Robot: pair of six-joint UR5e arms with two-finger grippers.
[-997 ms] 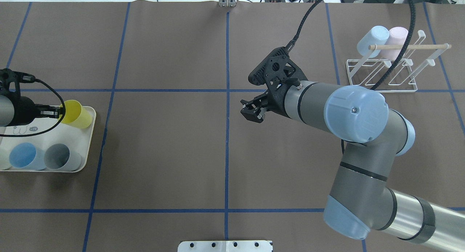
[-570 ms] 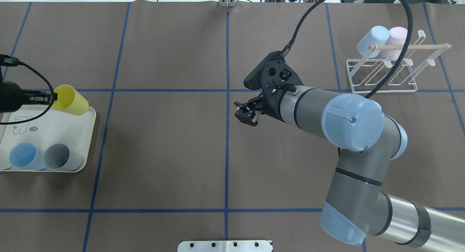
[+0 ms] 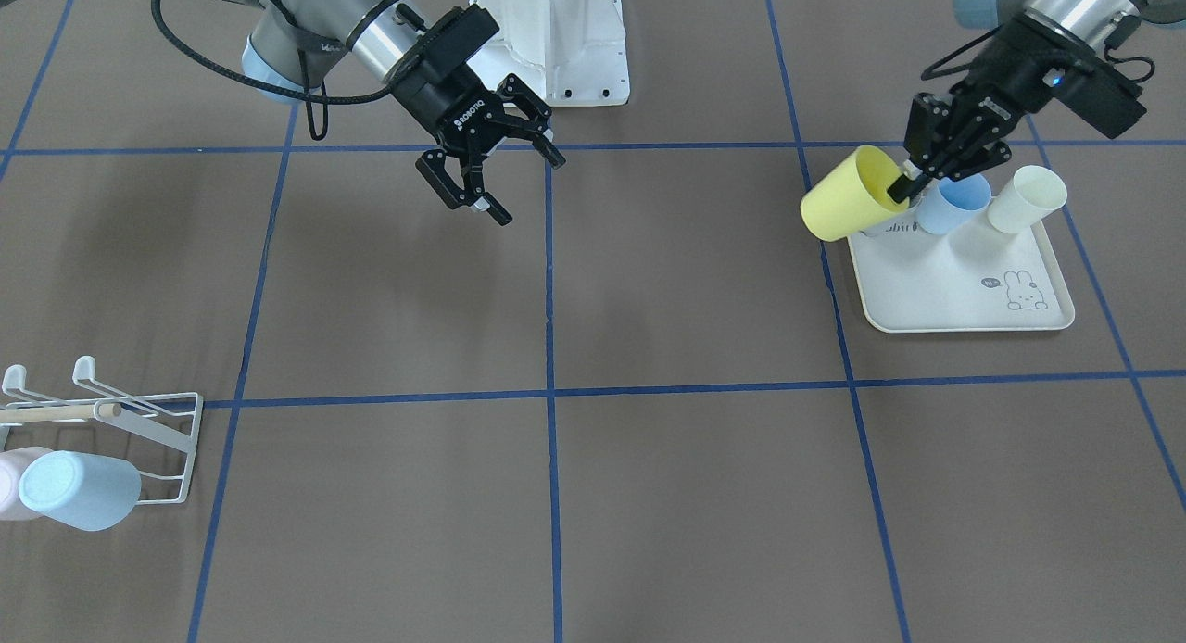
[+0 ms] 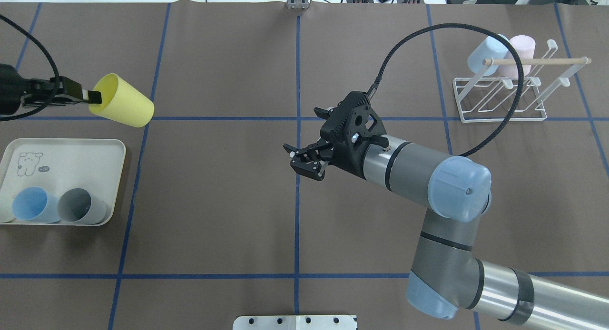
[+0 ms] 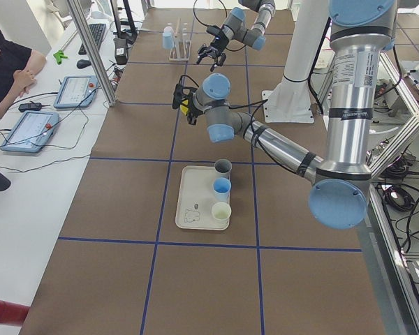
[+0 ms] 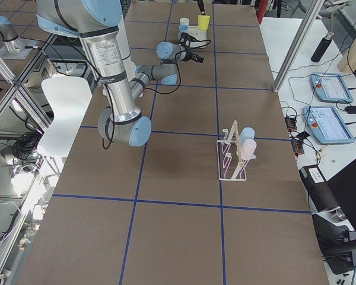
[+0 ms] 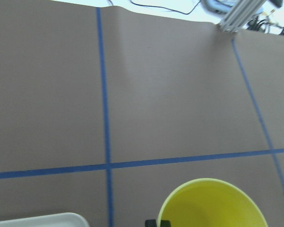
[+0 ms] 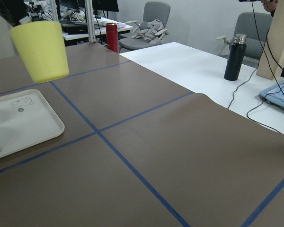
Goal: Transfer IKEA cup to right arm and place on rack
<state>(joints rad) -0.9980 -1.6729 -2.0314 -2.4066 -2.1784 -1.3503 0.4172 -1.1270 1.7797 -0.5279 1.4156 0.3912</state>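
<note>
My left gripper [image 4: 93, 97] is shut on the rim of a yellow IKEA cup [image 4: 123, 103], one finger inside it and one outside. The cup hangs tilted in the air beyond the tray's far corner, its base pointing toward the table's middle. It also shows in the front view as the yellow cup [image 3: 845, 206], in the left wrist view [image 7: 213, 204] and in the right wrist view [image 8: 40, 49]. The right arm's gripper [image 4: 300, 160] is open and empty near the centre line, facing the cup. The white wire rack [image 4: 497, 119] stands at the far right.
A light blue cup [image 4: 487, 52] and a pink cup [image 4: 518, 49] hang on the rack. The cream tray [image 4: 71, 159] at the left holds a blue cup [image 4: 29, 205], a grey cup [image 4: 76, 205] and a cream cup [image 3: 1027, 198]. A black cable loops above the right wrist.
The left gripper has lifted the yellow cup off the tray and carried it away from the robot and toward the middle. The right gripper has moved left and nearer the robot.
</note>
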